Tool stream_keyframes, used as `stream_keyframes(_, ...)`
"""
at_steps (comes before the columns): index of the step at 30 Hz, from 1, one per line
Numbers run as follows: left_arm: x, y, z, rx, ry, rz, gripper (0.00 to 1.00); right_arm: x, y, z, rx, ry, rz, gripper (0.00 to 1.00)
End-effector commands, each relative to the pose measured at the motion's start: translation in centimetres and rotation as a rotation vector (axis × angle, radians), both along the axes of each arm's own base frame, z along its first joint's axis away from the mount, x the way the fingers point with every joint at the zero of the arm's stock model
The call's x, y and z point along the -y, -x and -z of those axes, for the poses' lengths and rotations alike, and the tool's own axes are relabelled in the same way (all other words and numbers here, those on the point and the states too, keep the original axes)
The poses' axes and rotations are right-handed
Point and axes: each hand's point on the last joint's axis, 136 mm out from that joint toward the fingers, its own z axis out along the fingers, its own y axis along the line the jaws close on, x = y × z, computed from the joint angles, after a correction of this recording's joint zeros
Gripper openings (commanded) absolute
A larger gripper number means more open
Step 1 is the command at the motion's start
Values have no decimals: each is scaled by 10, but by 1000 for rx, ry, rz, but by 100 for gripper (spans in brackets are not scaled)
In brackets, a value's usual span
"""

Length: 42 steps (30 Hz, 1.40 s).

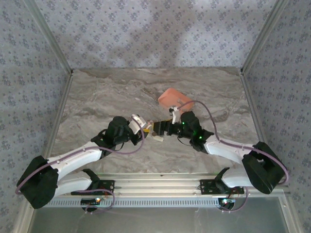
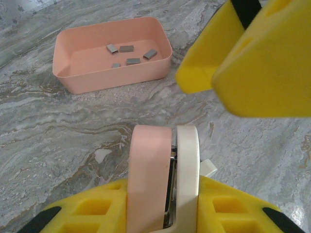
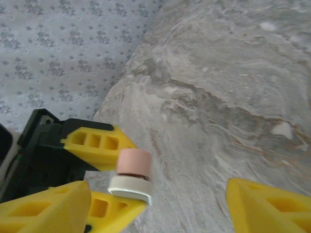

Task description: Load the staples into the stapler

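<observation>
The pink and white stapler [image 2: 163,170] stands on edge, clamped between the yellow fingers of my left gripper [image 2: 164,199], which is shut on it. Its rounded end [image 3: 131,175] is still beyond the fingertips of my open right gripper [image 3: 159,194], closer to that gripper's left finger [image 3: 48,206] and touching neither finger. Several small grey staples [image 2: 126,48] lie loose in the salmon-orange tray [image 2: 116,80] beyond the stapler. In the top view both grippers meet at mid-table, left [image 1: 146,128] and right [image 1: 170,127].
The orange tray [image 1: 171,98] sits just behind the right gripper on the marble tabletop. Patterned walls enclose the table on the left, right and far sides. The right gripper's yellow fingers [image 2: 252,58] hang above and to the right of the stapler.
</observation>
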Motion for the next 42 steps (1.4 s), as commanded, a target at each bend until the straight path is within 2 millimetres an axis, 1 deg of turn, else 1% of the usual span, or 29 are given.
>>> stream_keyframes(1, 7, 3, -10, 37, 30, 34, 31, -19, 4, -12, -18, -53, -68, 70)
stream_keyframes(3, 7, 3, -12, 40, 33, 34, 31, -23, 5, -7, -38, -49, -77, 70)
stream_keyframes(7, 8, 4, -13, 45, 33, 41, 31, -27, 4, 1, -60, -37, -72, 63)
stream_keyframes(13, 9, 4, -14, 51, 34, 39, 31, -32, 4, 5, -74, -30, -81, 54)
stream_keyframes(19, 6, 0, -16, 63, 27, 13, 31, -35, 8, 10, -87, -27, -103, 44)
stream_keyframes(22, 5, -1, -16, 67, 28, 6, 31, -34, 10, 11, -88, -22, -111, 36)
stream_keyframes(25, 5, -2, -16, 68, 25, 3, 31, -36, 11, 9, -74, -24, -124, 26)
stream_keyframes(26, 5, -1, -15, 66, 22, 4, 32, -35, 11, 8, -66, -21, -127, 24)
stream_keyframes(27, 5, -1, -16, 62, 22, 3, 36, -34, 10, 8, -57, -16, -125, 22)
stream_keyframes(28, 6, 0, -16, 59, 21, 7, 41, -33, 9, 8, -45, -10, -125, 20)
stream_keyframes(30, 6, 3, -14, 46, 7, 26, 56, -26, 7, 8, -21, 10, -121, 17)
stream_keyframes(32, 7, 7, -12, 30, -7, 50, 67, -18, 5, 8, 34, 42, -138, 15)
stream_keyframes(33, 8, 9, -11, 24, -13, 66, 71, -14, 5, 8, 61, 56, -156, 14)
stream_keyframes(35, 9, 14, -11, 21, -20, 94, 73, -7, 6, 8, 111, 92, -194, 13)
stream_keyframes(37, 10, 18, -10, 24, -27, 124, 73, 1, 7, 10, 148, 137, -241, 13)
stream_keyframes(40, 13, 27, -10, 25, -51, 188, 73, 8, 17, 10, 221, 201, -352, 13)
stream_keyframes(42, 16, 33, -10, 28, -72, 245, 72, 11, 29, 12, 313, 260, -454, 13)
